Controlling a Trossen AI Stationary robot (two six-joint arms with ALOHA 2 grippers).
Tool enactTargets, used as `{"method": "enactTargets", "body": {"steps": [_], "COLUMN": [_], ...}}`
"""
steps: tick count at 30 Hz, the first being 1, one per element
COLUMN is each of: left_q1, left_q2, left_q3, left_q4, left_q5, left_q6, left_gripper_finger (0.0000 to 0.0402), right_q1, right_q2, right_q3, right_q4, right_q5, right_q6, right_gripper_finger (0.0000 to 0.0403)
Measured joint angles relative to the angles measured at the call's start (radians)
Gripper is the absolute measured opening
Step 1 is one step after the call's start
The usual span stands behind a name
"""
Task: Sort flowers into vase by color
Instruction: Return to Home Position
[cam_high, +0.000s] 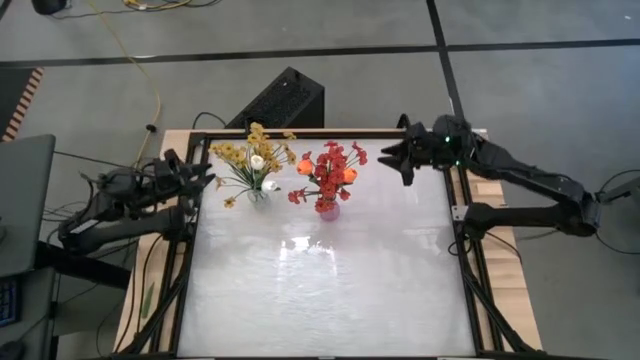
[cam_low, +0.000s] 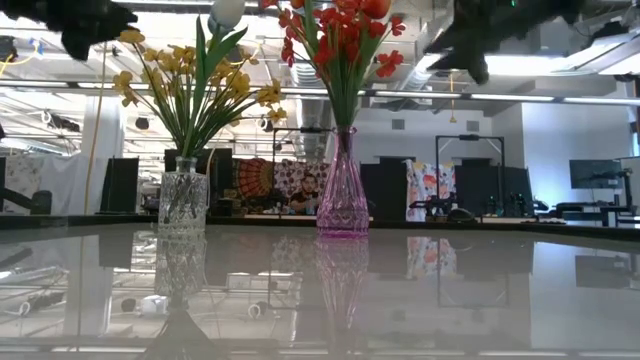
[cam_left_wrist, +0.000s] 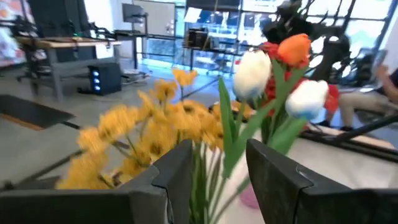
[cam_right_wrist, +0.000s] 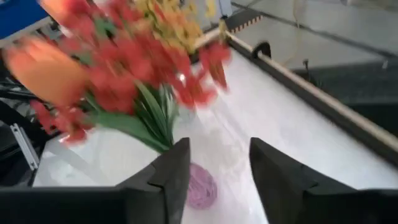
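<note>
Left jaws released near clear vase (cam_low: 183, 203), right jaws released near pink vase (cam_low: 343, 195), low view crops red blooms (cam_low: 340, 30)

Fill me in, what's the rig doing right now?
Neither arm is holding anything. Two vases stand on the table. The clear vase holds the yellow flowers and white tulips. The pink vase holds the red flowers with orange blooms. The left gripper is open and empty, raised beside the clear vase at the table's left edge. The right gripper is open and empty, raised near the right edge. Sorting looks finished.
</note>
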Motion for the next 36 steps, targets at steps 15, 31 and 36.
{"method": "enactTargets", "body": {"steps": [15, 31, 36], "left_q1": [0.0, 0.0, 0.0], "left_q2": [-0.047, -0.045, -0.045], "left_q3": [-0.093, -0.264, -0.276], "left_q4": [-0.018, 0.315, 0.365], "left_q5": [0.079, 0.169, 0.148], "left_q6": [-0.049, -0.087, -0.051], "left_gripper_finger": [0.0139, 0.0116, 0.0082], "right_q1": [0.097, 0.078, 0.073], "right_q2": [-0.025, -0.028, -0.028], "right_q3": [-0.375, -0.465, -0.465], "right_q4": [0.344, 0.387, 0.331], "right_q5": [0.004, 0.0, -0.001], "right_q6": [0.156, 0.144, 0.053], "right_gripper_finger": [0.0016, 0.002, 0.0029]}}
